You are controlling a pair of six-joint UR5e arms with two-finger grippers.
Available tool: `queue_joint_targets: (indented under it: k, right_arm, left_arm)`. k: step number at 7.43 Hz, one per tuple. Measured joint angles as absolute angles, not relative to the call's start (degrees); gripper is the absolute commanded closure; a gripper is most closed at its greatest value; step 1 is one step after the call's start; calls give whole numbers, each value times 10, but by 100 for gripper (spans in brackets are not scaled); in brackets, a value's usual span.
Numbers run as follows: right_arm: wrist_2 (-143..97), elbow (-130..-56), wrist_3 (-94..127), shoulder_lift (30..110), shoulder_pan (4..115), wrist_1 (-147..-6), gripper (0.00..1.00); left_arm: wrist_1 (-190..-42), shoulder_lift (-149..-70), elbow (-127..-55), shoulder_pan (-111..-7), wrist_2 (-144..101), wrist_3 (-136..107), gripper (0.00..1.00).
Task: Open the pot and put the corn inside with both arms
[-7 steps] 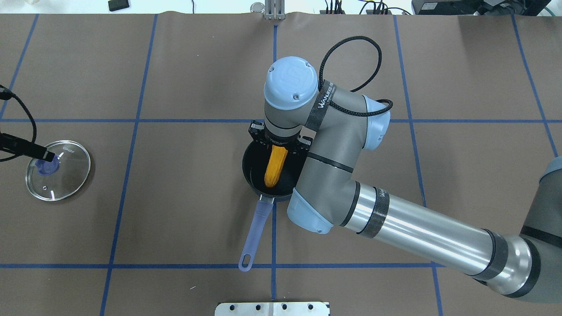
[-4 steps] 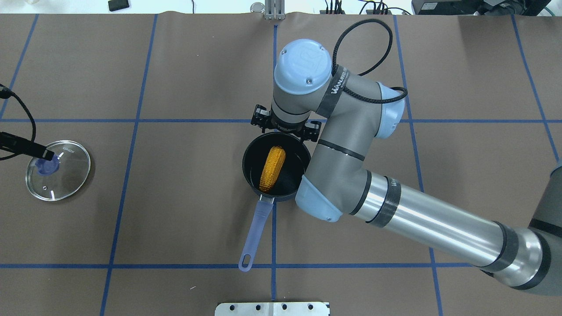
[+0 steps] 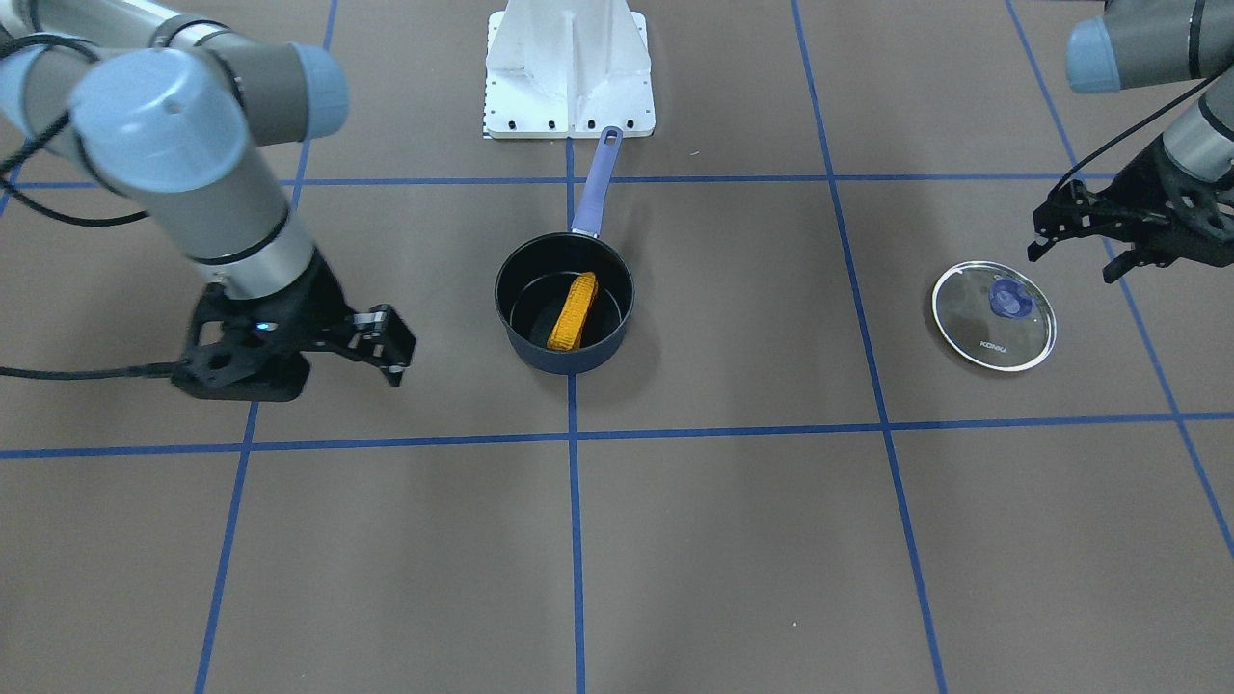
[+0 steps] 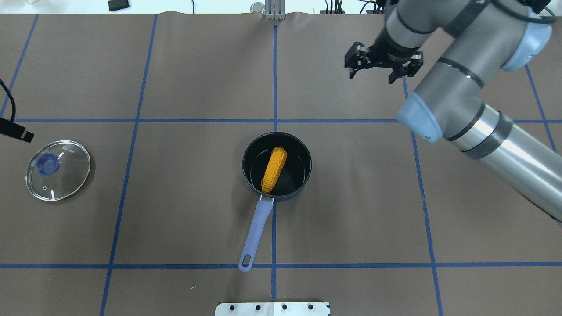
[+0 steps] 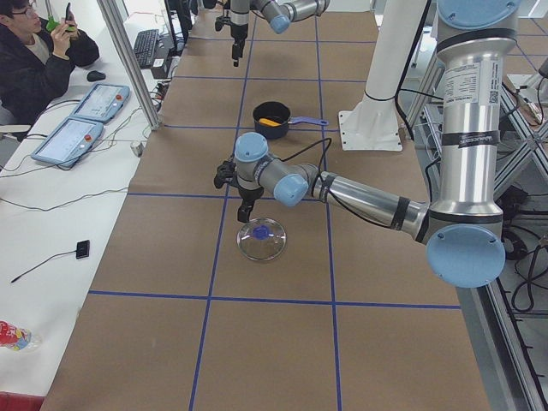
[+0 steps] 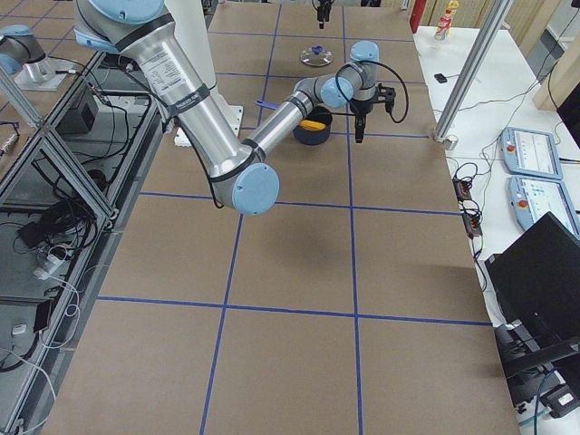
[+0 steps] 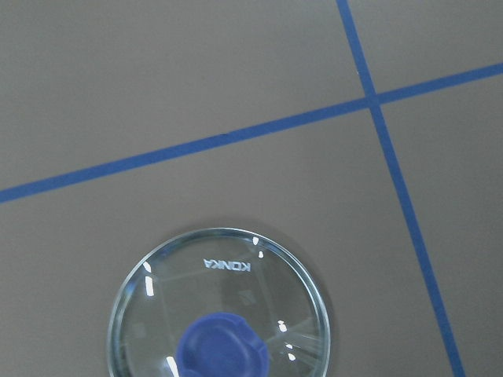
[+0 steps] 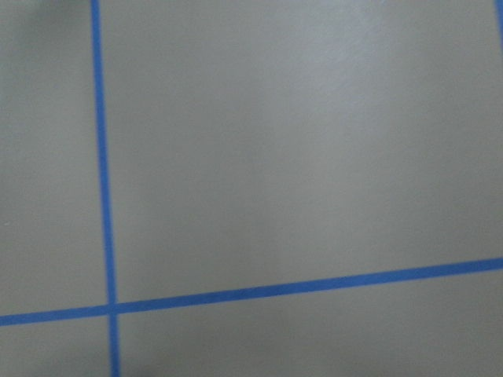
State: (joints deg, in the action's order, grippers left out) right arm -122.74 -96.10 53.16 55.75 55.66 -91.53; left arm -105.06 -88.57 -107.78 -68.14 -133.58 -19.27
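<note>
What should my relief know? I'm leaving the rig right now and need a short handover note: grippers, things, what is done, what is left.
Left gripper: open and empty, above the table near the lid, apart from it.
Right gripper: open and empty, well away from the pot.
Pot: upright at mid-table, uncovered. The corn lies inside it.
Lid: flat on the table on the robot's left side.
Done: pot opened, corn put in.
Left: nothing of the task that I can see; perhaps just park both arms.
</note>
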Motion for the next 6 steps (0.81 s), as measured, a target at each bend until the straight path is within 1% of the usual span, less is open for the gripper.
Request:
queue_joint_targets:
  k: [3,4,6]
  right_arm:
    - [-1311,-961,280,671,690,-919,0]
    - [-1329,-955,215,699,723,-919,0]
    - [-1342,-926,123,729,769,-917,0]
  left_arm:
    - [-969,-909,-1067,-753,-1362,-77,2]
    - [-962,-911,-1055,-771,-1363,-46,2]
    - [-958,-922,-1013,-808,-1365,19,2]
